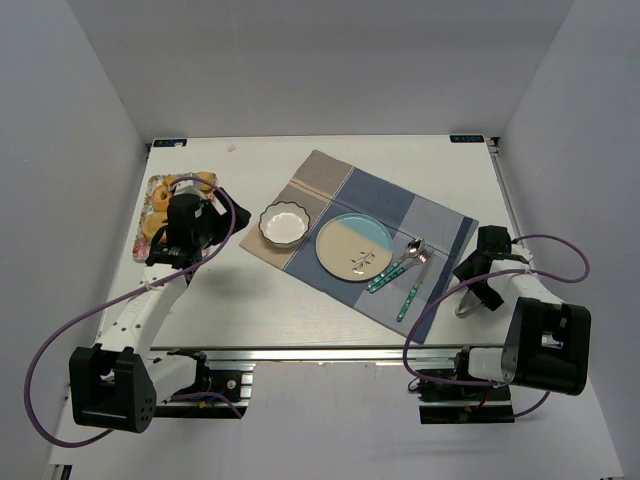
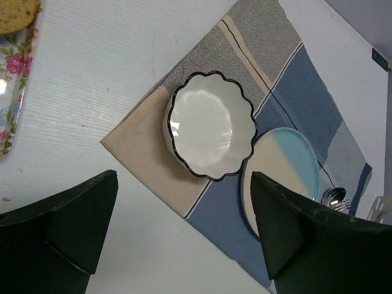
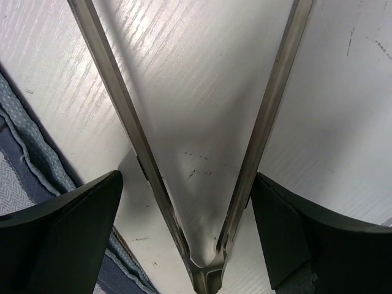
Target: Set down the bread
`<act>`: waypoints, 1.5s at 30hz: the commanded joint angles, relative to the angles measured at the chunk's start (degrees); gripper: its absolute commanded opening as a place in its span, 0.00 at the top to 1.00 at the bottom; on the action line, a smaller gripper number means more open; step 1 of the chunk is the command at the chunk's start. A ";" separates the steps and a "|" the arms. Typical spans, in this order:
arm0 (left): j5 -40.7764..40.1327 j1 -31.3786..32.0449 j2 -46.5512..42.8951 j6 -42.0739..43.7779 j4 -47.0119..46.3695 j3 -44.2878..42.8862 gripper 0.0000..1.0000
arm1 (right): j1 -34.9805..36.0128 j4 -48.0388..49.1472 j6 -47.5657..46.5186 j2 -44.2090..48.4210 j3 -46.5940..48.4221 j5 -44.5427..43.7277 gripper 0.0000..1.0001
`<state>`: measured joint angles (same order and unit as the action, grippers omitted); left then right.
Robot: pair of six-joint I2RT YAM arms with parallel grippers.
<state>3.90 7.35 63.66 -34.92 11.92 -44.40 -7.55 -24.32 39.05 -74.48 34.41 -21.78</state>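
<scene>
The bread (image 2: 15,13) lies on the floral tray (image 2: 11,86); nothing is gripped.
Top: left gripper (image 1: 222,222) just beside the tray, right gripper (image 1: 478,285) beside the placemat (image 1: 440,230). Left wrist: fingers (image 2: 67,226) apart and empty; the golden crust at the tray's corner is probably the bread. Right wrist: fingers (image 3: 61,233) wide astride metal tongs (image 3: 142,150) on the table (image 3: 202,73).

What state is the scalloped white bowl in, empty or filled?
Empty. The bowl shows a bare, glossy white inside in the left wrist view, sitting upright on the placemat.
</scene>
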 commanded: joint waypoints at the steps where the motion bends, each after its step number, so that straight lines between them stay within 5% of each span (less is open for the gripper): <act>1: -0.21 -0.15 -0.20 0.73 -1.20 -0.25 0.02 | -0.45 -1.43 1.64 0.82 0.57 -2.46 0.11; 15: -0.03 -0.06 0.33 0.73 -1.11 -0.16 0.02 | -3.52 4.09 0.69 0.57 -3.04 -0.55 0.11; 18: -0.21 -0.15 0.50 0.64 -1.02 -0.25 0.02 | -3.52 5.50 -0.20 -0.23 -3.65 0.33 0.16; 26: 3.21 -0.15 1.29 1.25 -2.08 -0.25 0.02 | -3.52 3.14 -1.25 8.62 -3.13 0.07 0.53; 35: 15.95 -0.06 3.22 2.05 -7.87 0.81 0.02 | -3.52 1.82 -6.26 22.97 -1.37 4.72 0.66; 45: 32.72 -0.06 5.16 0.12 -16.66 2.30 0.02 | -3.43 5.49 -13.55 30.88 2.59 23.95 0.74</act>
<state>27.90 7.33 70.06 -34.09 1.19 -43.09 -10.90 -22.79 29.15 -46.09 33.52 -6.55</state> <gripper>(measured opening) 0.982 0.280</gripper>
